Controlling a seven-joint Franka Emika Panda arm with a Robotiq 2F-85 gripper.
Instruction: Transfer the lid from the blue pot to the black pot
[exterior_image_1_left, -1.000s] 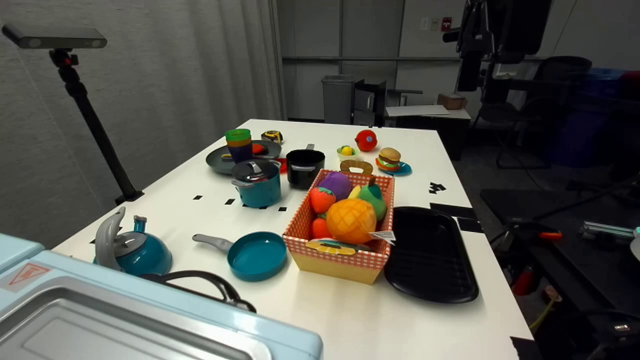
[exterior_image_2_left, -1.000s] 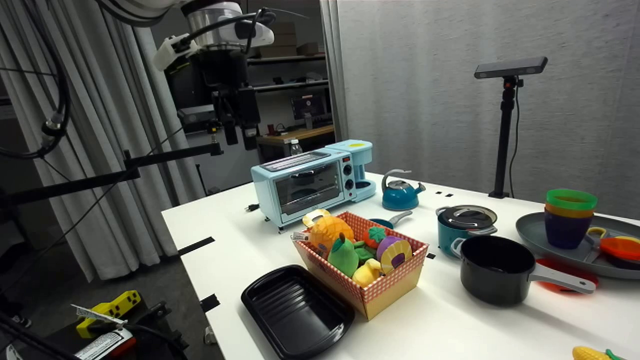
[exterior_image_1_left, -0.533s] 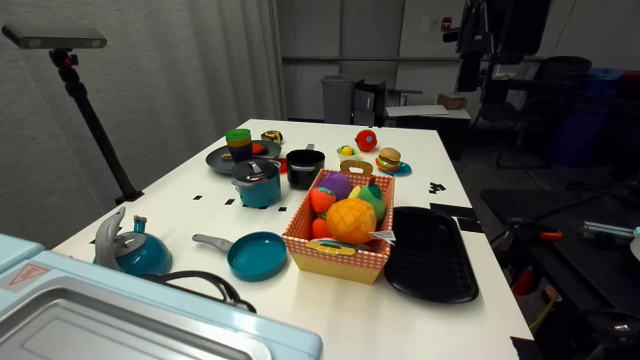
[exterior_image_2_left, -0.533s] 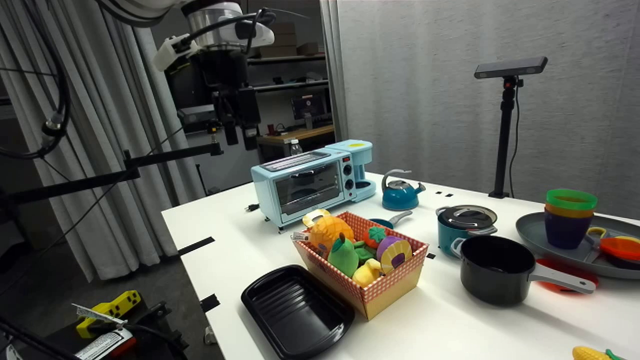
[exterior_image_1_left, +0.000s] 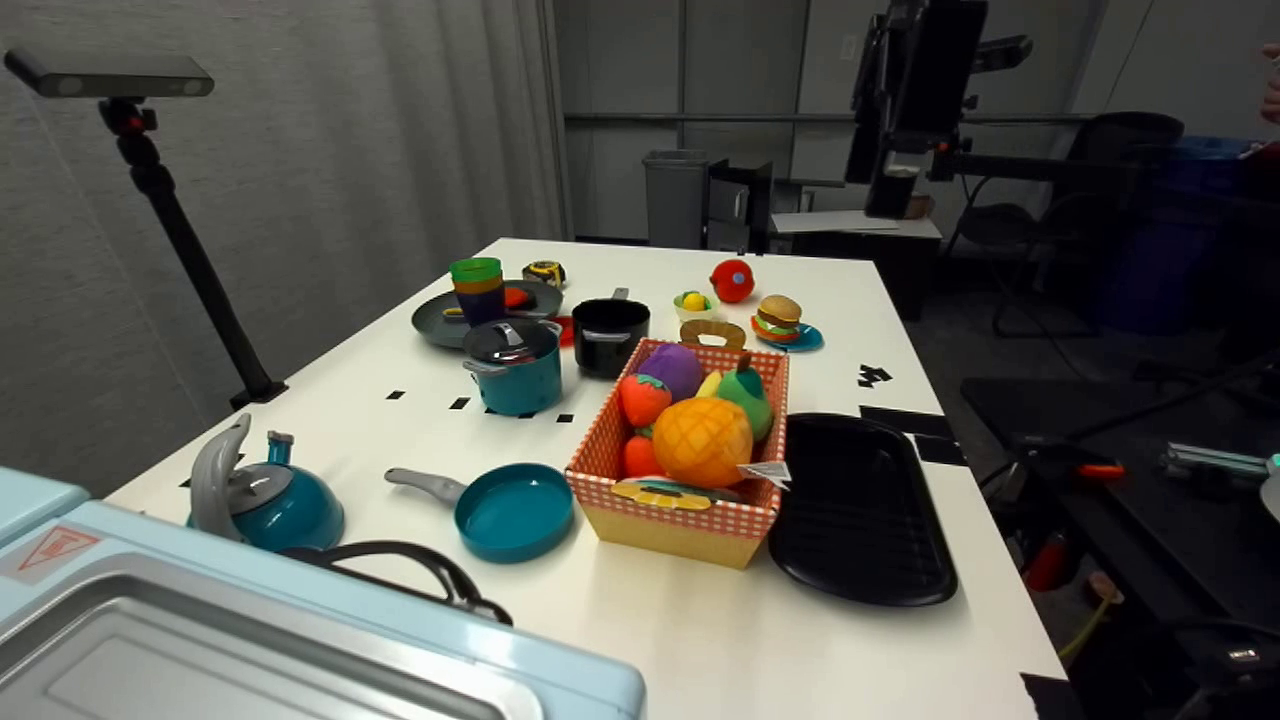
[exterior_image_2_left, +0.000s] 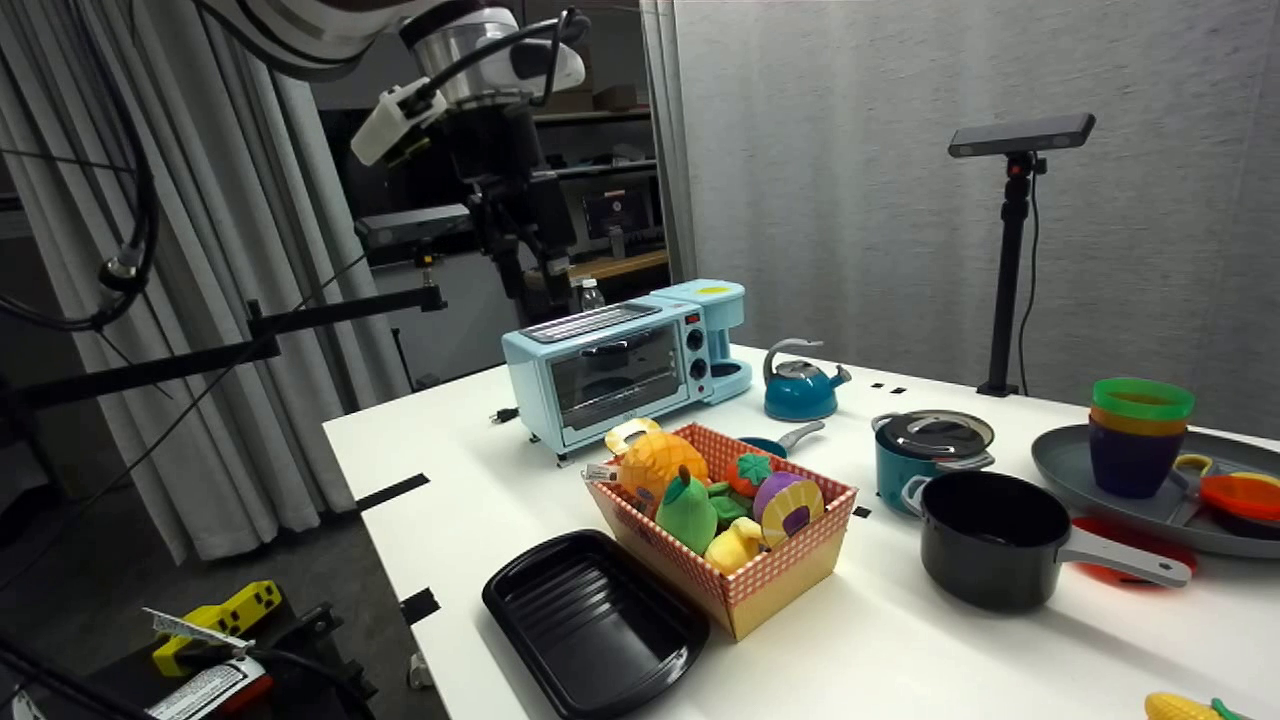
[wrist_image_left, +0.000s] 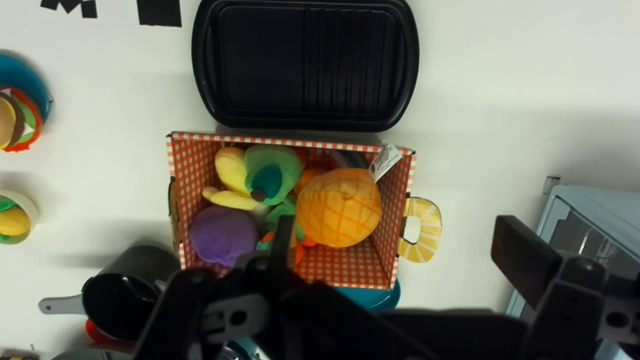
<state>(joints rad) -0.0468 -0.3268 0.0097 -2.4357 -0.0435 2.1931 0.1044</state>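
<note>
The dark round lid (exterior_image_1_left: 500, 345) sits on the blue pot (exterior_image_1_left: 522, 388) in both exterior views; in one of them the lid (exterior_image_2_left: 937, 435) and the blue pot (exterior_image_2_left: 900, 482) stand behind the black pot (exterior_image_2_left: 985, 565). The black pot (exterior_image_1_left: 610, 350) is uncovered, with a grey handle, and also shows at the lower left of the wrist view (wrist_image_left: 117, 307). In the wrist view the blue pot is mostly hidden behind the gripper. My gripper (wrist_image_left: 395, 237) is open and empty, high above the table. It shows in both exterior views (exterior_image_2_left: 535, 285) (exterior_image_1_left: 880, 190), well away from both pots.
A checked fruit basket (exterior_image_2_left: 790, 585) stands between a black tray (exterior_image_2_left: 595, 620) and the pots. A teal pan (exterior_image_1_left: 515, 512), a kettle (exterior_image_1_left: 295, 510) and a light blue toaster oven (exterior_image_2_left: 625, 375) are nearby. A grey platter with stacked cups (exterior_image_2_left: 1137, 440) is beside the pots.
The arm and gripper have moved a little sideways: leftward in one exterior view, rightward in the other. The pots, lid and basket have not moved.
</note>
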